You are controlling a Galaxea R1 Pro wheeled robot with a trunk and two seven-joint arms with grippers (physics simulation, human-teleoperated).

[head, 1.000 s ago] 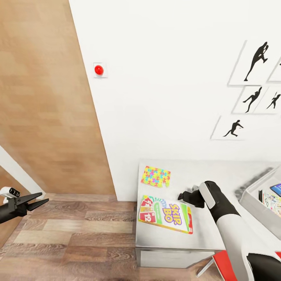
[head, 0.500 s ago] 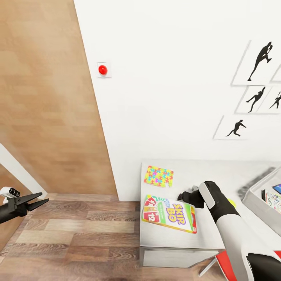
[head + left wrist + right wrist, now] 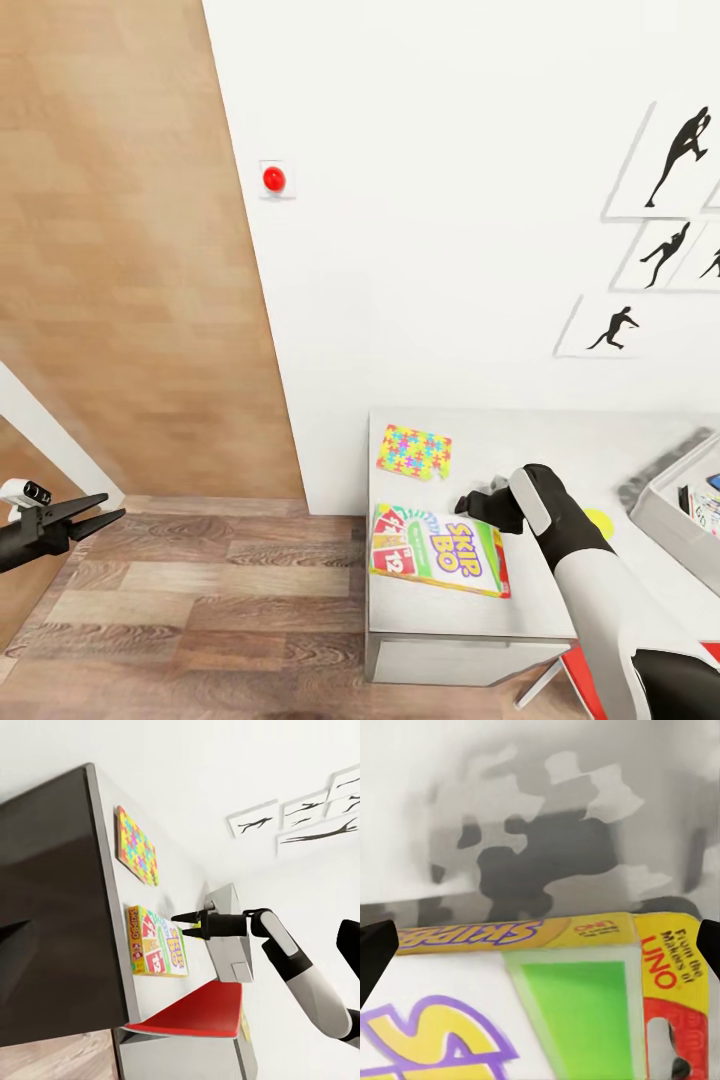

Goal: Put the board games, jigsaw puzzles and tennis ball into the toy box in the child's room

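Two flat toys are seen on the white table (image 3: 600, 440) by the wall: a jigsaw puzzle (image 3: 414, 451) near the back corner and a Skip-Bo box (image 3: 437, 550) nearer the front edge, apart from each other. The right gripper (image 3: 470, 504) is held just above the far edge of the Skip-Bo box, between the box and the puzzle. In the right wrist view its fingertips (image 3: 375, 949) are seen far apart at the two sides of the frame, spread wide and empty, with the box's top edge below them. A tennis ball (image 3: 599, 522) is partly hidden behind the right forearm. The toy box (image 3: 662, 515) is seen at the table's right end, with printed items inside. The left gripper (image 3: 98, 510) is held out over the wood floor (image 3: 200, 590), well away from the table, its fingers spread wide and empty.
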